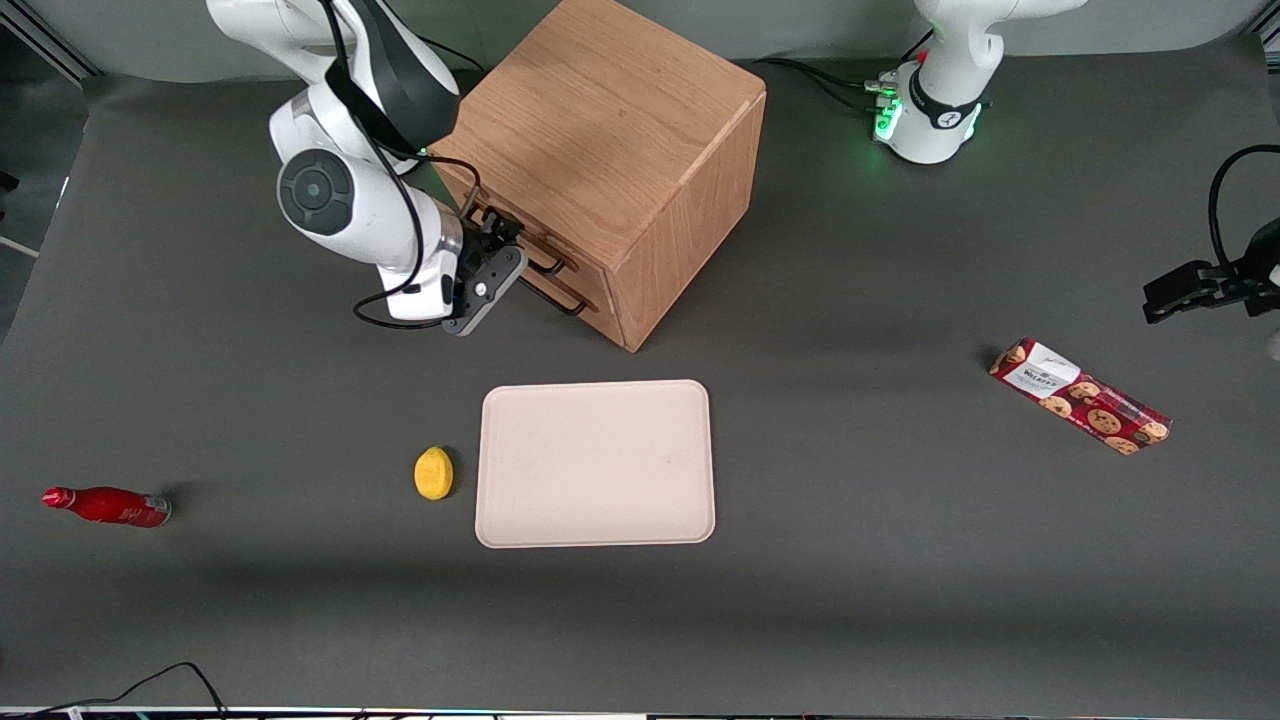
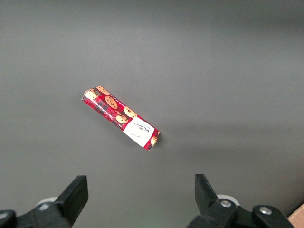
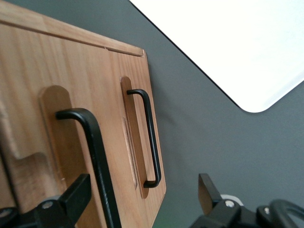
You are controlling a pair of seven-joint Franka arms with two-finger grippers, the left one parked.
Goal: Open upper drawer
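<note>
Upper drawer [image 1: 520, 235], open claw [image 1: 497, 262] at handle [image 3: 97, 156]

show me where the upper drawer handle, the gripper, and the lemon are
upper drawer handle [image 3: 97, 156], right wrist view, on the black bar's middle.
gripper [image 1: 497, 262], front view, between its fingertips at the handle.
lemon [image 1: 434, 473], front view, on its middle.
</note>
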